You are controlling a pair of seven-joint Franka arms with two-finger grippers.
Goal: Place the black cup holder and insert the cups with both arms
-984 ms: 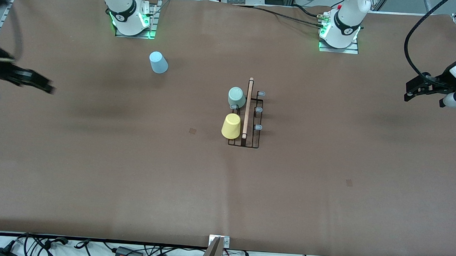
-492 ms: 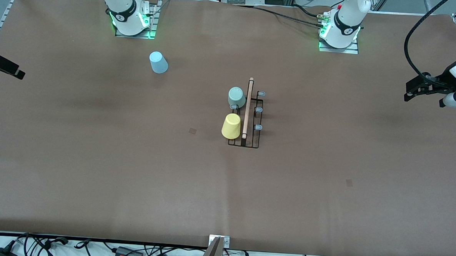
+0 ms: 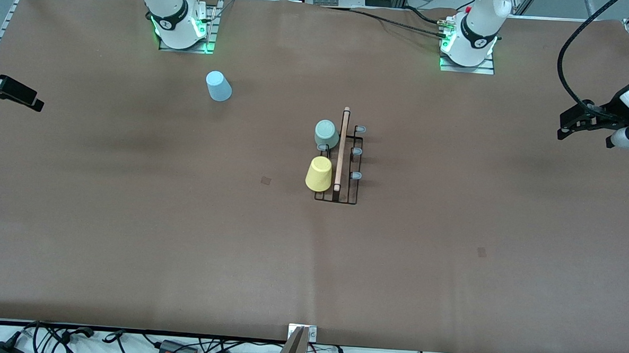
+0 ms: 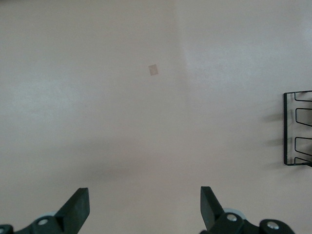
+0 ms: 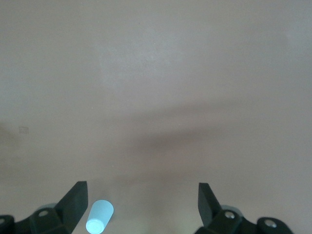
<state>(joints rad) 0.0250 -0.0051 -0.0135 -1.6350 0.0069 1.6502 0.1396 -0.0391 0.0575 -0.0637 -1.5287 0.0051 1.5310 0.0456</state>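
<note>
The black cup holder [image 3: 346, 170] stands mid-table with its wooden rod handle [image 3: 341, 148] on top. A mint green cup [image 3: 326, 134] and a yellow cup [image 3: 319, 174] sit upside down on prongs on its side toward the right arm's end, the yellow one nearer the front camera. Three capped prongs [image 3: 357, 152] on the side toward the left arm's end are bare. The light blue cup [image 3: 218, 86] stands upside down on the table near the right arm's base and shows in the right wrist view [image 5: 99, 217]. My right gripper [image 3: 31, 100] [image 5: 141, 202] is open and empty over the table's edge at the right arm's end. My left gripper [image 3: 565, 126] [image 4: 144, 207] is open and empty over the left arm's end; the holder's edge [image 4: 297, 129] shows in the left wrist view.
The brown table cover [image 3: 184, 234] bears two small patches [image 3: 266, 180] [image 3: 481, 251]. The arm bases [image 3: 180, 25] [image 3: 471, 43] stand along the edge farthest from the front camera. Cables [image 3: 385, 20] run between the bases.
My right gripper swung out toward the table's edge at the right arm's end, then came back in slightly. The left arm, the holder and the cups have not moved.
</note>
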